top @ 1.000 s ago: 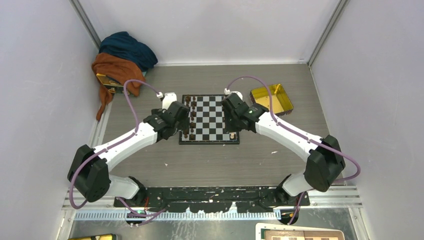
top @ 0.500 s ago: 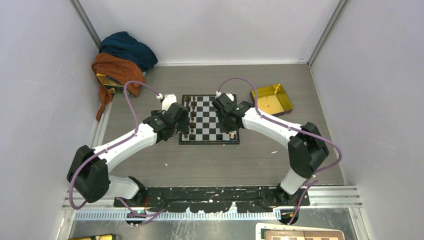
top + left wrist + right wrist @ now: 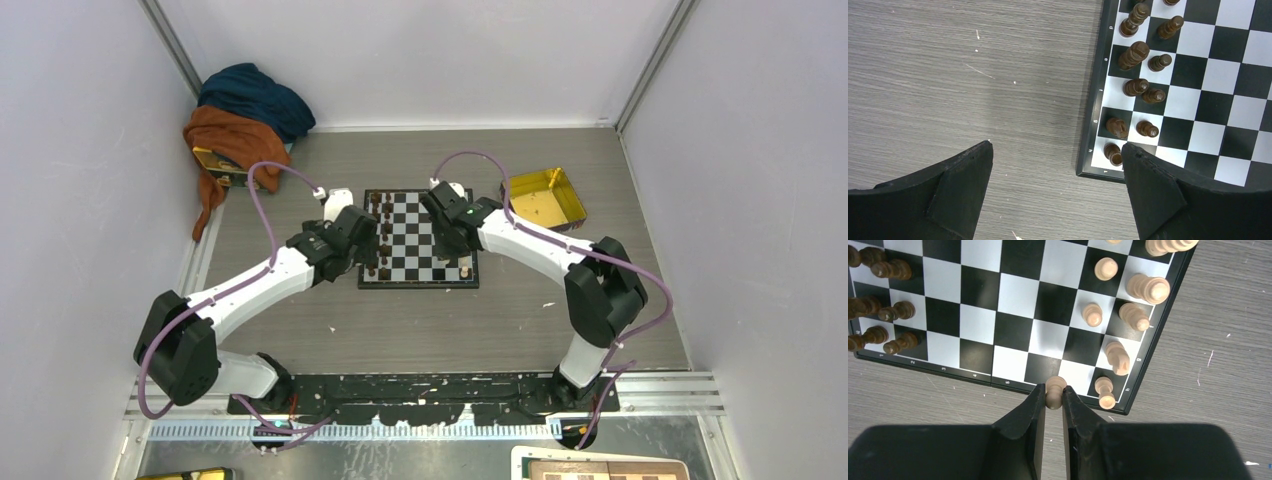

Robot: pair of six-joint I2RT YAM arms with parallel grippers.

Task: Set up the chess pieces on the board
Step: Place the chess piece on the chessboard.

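The board (image 3: pixel 415 225) lies mid-table; it also shows in the right wrist view (image 3: pixel 1013 295) and the left wrist view (image 3: pixel 1228 75). My right gripper (image 3: pixel 1053 397) is shut on a light-tan pawn (image 3: pixel 1054 390), held above the board's near edge. Several light-tan chess pieces (image 3: pixel 1120 357) stand along the board's right side. Dark brown pieces (image 3: pixel 1138 87) stand along its left side. My left gripper (image 3: pixel 1055 152) is open and empty, over the table beside the board's near left corner.
A shiny yellow tray (image 3: pixel 545 197) sits right of the board. A heap of blue and orange cloth (image 3: pixel 240 115) lies at the back left. White walls close in the table on three sides.
My right arm has come down over the board, and its elbow has moved inward. The left arm has not moved.
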